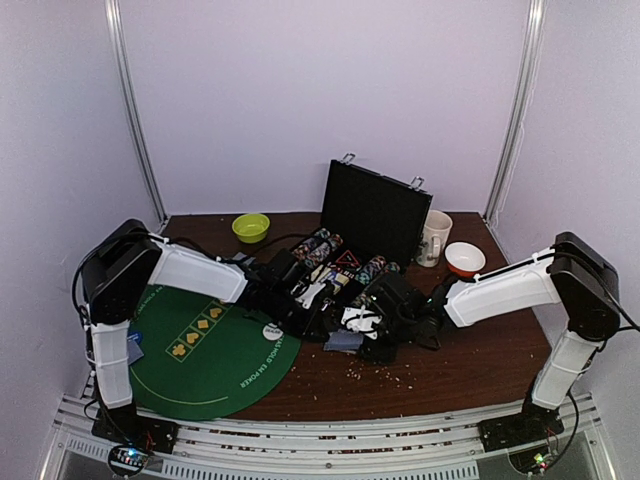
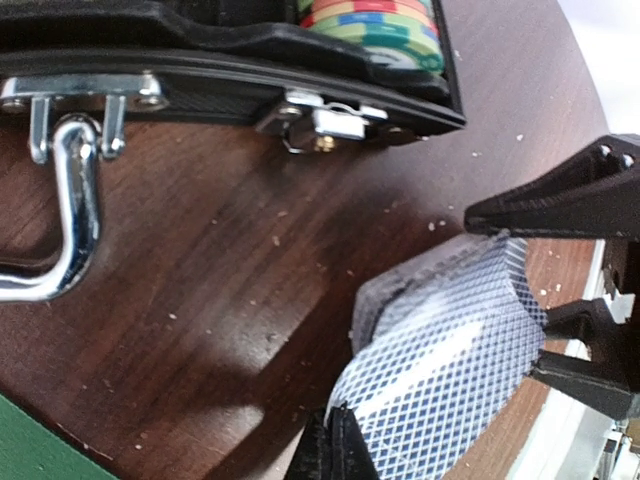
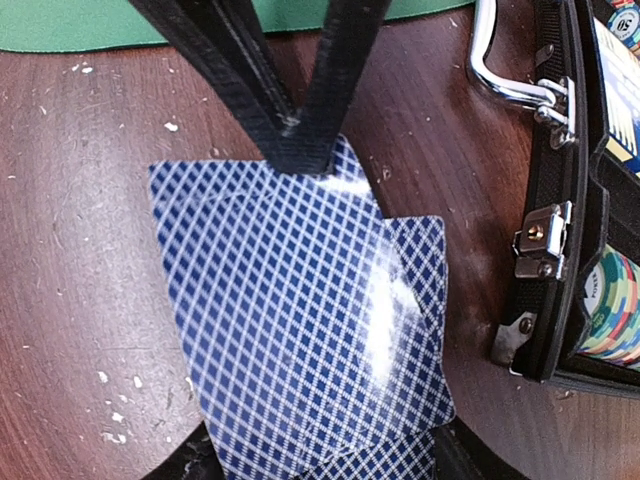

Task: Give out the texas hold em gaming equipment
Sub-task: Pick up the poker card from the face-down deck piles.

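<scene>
The dark brown wooden table (image 1: 470,370) has a round green felt mat (image 1: 200,350) at its left and an open black hard case (image 1: 375,210) at the far middle. Both arms meet just on the near side of that case. The right gripper (image 2: 520,300) looks squeezed across a stack of blue lattice-backed playing cards (image 3: 290,330), one finger at each side. The stack is bowed between them, held over bare wood close to the case's metal latch (image 3: 540,240). The left gripper (image 3: 298,150) is pinched together on the stack's edge nearest the mat.

From where I stand, that bend is the worry: a touch more pressure and the playing cards could spring out and scatter. The stack is also slightly fanned, so the left pinch may drag off several at once. The two sets of fingers are very close and could knock together.

The striped multicoloured poker chips (image 1: 322,245) sit in the case, and the small white round dealer disc (image 1: 272,331) lies at the mat's right edge
</scene>
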You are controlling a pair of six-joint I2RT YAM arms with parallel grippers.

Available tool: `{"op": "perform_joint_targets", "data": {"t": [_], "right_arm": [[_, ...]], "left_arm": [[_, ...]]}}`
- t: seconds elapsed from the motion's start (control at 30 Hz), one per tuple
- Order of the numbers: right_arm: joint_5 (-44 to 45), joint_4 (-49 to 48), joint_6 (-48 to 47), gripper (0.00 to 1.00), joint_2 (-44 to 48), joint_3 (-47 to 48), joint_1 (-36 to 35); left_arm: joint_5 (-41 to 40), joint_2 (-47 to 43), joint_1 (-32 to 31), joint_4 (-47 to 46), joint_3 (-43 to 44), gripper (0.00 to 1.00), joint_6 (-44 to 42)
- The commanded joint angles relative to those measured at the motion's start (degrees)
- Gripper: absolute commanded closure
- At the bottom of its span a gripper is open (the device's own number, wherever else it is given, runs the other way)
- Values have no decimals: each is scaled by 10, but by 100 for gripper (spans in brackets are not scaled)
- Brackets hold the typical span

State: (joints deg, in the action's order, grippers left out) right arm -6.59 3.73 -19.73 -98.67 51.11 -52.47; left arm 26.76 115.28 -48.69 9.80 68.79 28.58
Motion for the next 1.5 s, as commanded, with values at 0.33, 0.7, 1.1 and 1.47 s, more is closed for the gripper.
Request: {"op": "perform_joint_targets", "data": {"t": [0.33, 0.7, 1.1, 1.47], "right_arm": [[3, 5, 1, 41, 10, -1, 4], [3, 9, 1, 41, 9, -1, 6], [1, 13, 0, 41, 3, 5, 9], [-1, 12, 3, 41, 2, 2, 12]], "left_arm": [[64, -45, 31, -57, -39, 100, -2], [99, -134, 65, -90, -96, 100, -18], [172, -85, 61, -142, -86, 100, -12], [126, -179, 107, -201, -190, 100, 68]]}}
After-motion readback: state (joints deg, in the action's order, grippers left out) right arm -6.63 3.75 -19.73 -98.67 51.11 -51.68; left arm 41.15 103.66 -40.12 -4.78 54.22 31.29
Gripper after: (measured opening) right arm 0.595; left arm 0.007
